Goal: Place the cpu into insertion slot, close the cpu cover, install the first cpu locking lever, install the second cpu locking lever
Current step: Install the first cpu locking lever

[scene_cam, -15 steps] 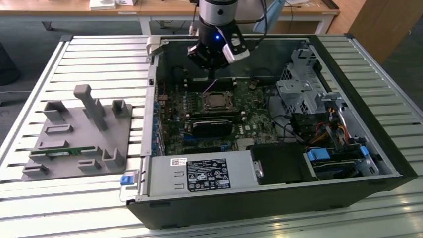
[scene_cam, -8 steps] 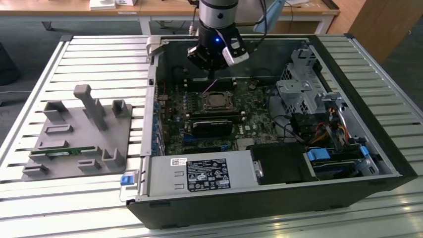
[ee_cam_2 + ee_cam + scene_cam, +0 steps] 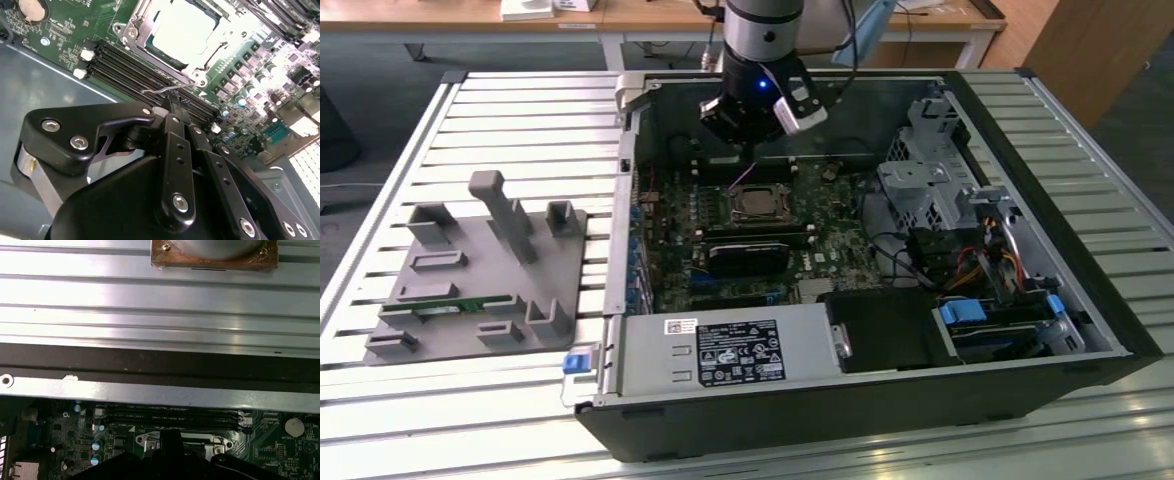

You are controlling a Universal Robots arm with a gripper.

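Inside the open computer case (image 3: 854,425), near its far wall as the exterior view shows it, the arm comes down from above and holds the gripper (image 3: 740,150) low over the motherboard. In the second wrist view the gripper (image 3: 177,105) has its black fingers (image 3: 175,150) drawn together at the tip, so it reads as closed. A thin wire locking lever (image 3: 160,90) juts out from the socket corner and ends right at that tip. The lever is not pinched.

Just beyond the tip run the long black memory slots (image 3: 125,67), lying between the gripper and the socket. The cpu (image 3: 186,27) sits in the insertion slot (image 3: 757,204), its pale metal top showing through the window of the cpu cover (image 3: 160,60), which lies down flat around it.

A coin battery (image 3: 32,7) sits on the board off to one side. In the exterior view a black block (image 3: 747,252) stands just on the near side of the socket, and past it is the labelled power supply (image 3: 720,352). The drive cage (image 3: 927,180) and a tangle of cables (image 3: 974,265) crowd the exterior view's right. The case rests on a slatted metal tabletop (image 3: 520,95). Well apart, on the exterior view's left, stands a grey fixture (image 3: 480,270).
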